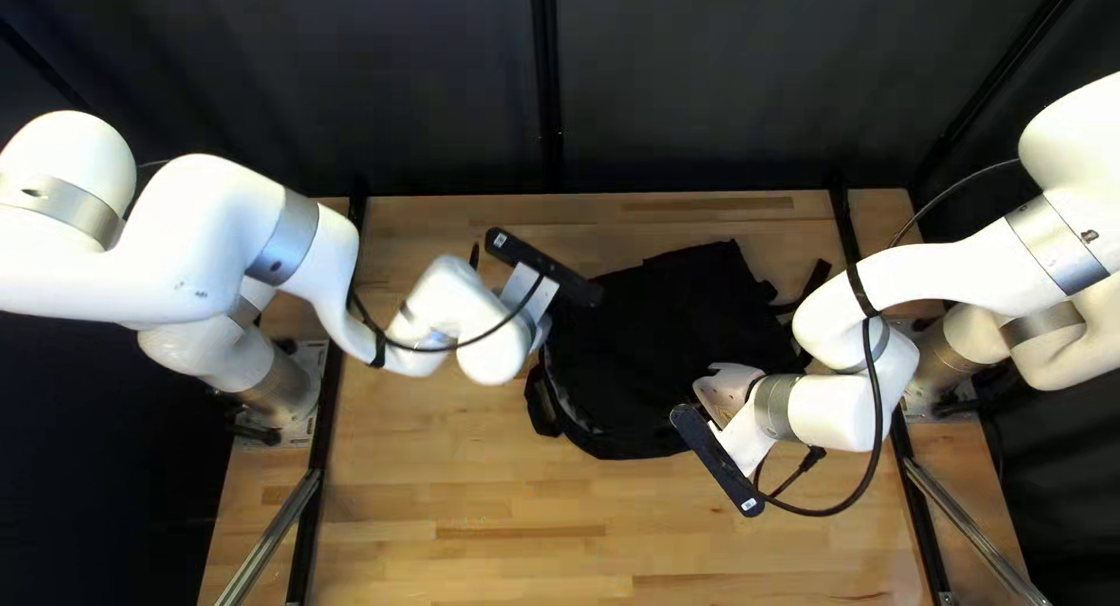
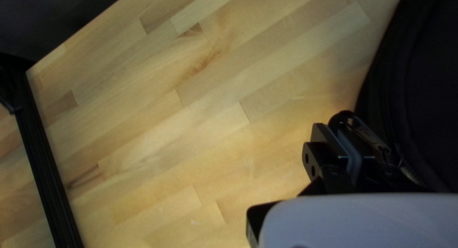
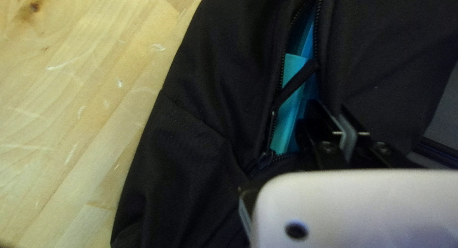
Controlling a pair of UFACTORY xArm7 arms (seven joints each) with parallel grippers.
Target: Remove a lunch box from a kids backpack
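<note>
Dark curtain [image 1: 723,81]: backdrop along the far edge of the surface [image 1: 467,501], a wooden top of pale and brown strips.

Left rail [image 1: 328,419]: black, running near to far across the left part of the surface.

Left arm [image 1: 210,233]: white with grey joint bands, reaching in from the left edge and bent down toward the left side of the backpack.

Left end effector [image 1: 534,305]: over the backpack's left edge. In the left wrist view the left end effector [image 2: 342,128] has its two fingers pressed close together on a small black loop [image 2: 343,116], beside the dark cloth; a slim metal piece [image 2: 369,134] lies next to the loop.

Backpack [image 1: 677,349]: black cloth, lying on the surface between the two arms, creased, its zipped opening partly parted.

Lunch box [image 3: 285,126]: blue and teal, inside the backpack, showing as a narrow band between the two rows of zipper teeth [image 3: 279,81]. A thin black strip [image 3: 298,82] crosses over it; a zipper slider [image 3: 265,158] sits at one end of the gap.

Right end effector [image 1: 726,390]: low over the near right part of the backpack. In the right wrist view the right end effector [image 3: 339,112] pinches the cloth edge of the opening, beside the lunch box.

Right arm [image 1: 968,268]: white, a black cable [image 1: 877,419] looping down its near side.

Right rail [image 1: 914,501]: black, at the right of the surface.
</note>
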